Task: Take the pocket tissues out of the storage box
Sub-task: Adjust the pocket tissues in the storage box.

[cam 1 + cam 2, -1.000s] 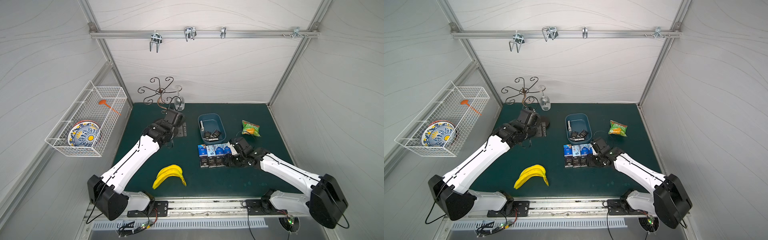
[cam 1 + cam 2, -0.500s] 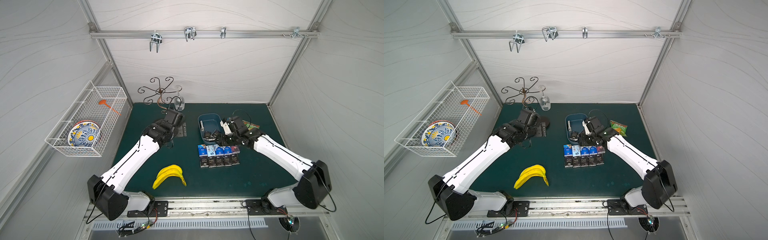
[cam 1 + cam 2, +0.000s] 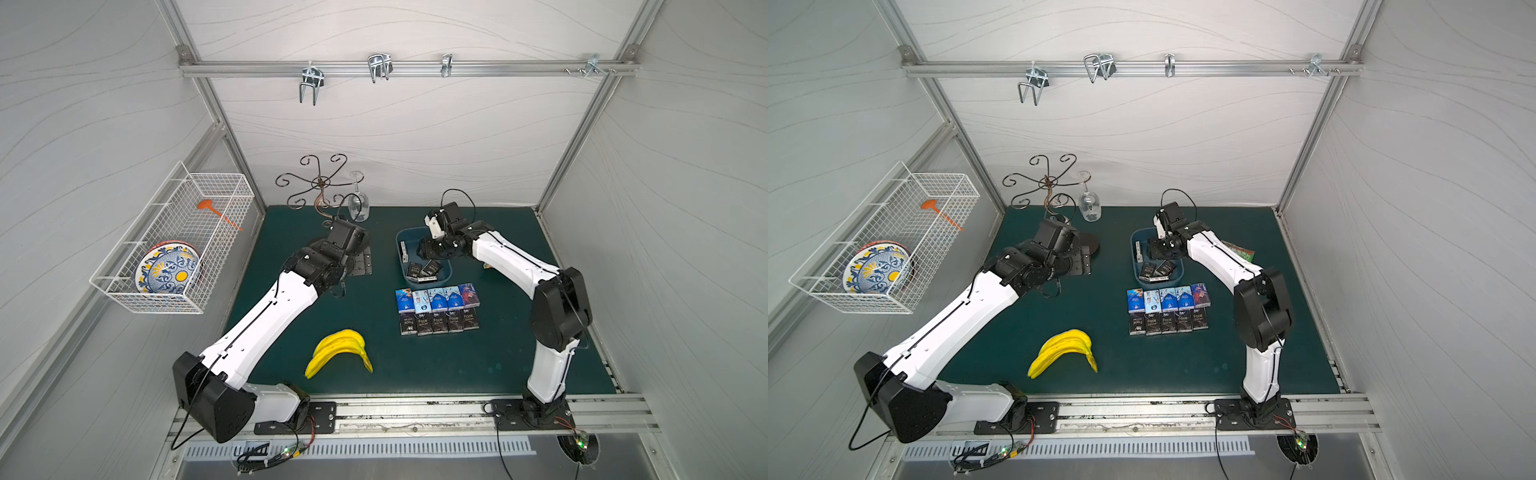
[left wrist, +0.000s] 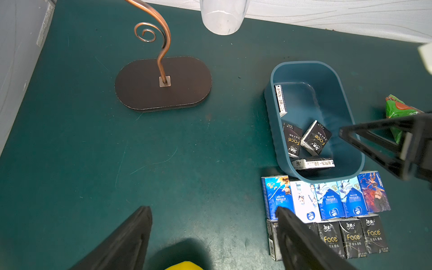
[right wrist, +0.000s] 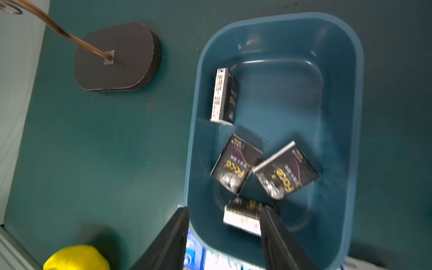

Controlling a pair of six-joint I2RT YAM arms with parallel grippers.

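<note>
**Inspector:** Right hand [image 5: 224,210]?

**Assessor:** Poised above the near end of the box [image 5: 357,98]. The fingers are parted wider than a packet is thick and hold nothing.

**Inspector:** Left hand [image 4: 212,209]?

**Assessor:** Also spread and empty. It hangs over bare surface [image 4: 163,163], well apart from the box and nearer the stand [image 4: 163,84].

**Inspector:** Location of the tissue packets [image 5: 285,170]?

**Assessor:** Four black ones are in the box. Two lie face up, meeting at a corner. One stands on edge against a long wall, and one is on edge at the end under the right hand. Ten more sit in two tidy rows [image 3: 437,309] on the surface, just beside the box.

**Inspector:** Handling?

**Assessor:** In my judgement they are light and soft, and the film wrap is likely slick. They should give under a squeeze, so a modest pinch ought to do.

**Inspector:** Where to take hold?

**Assessor:** The on-edge packets suit a pinch across the two broad faces. The one against the wall leaves little room for a finger. The flat pair need a finger down each long side. The box looks light and may slide if a wall is nudged.
</note>
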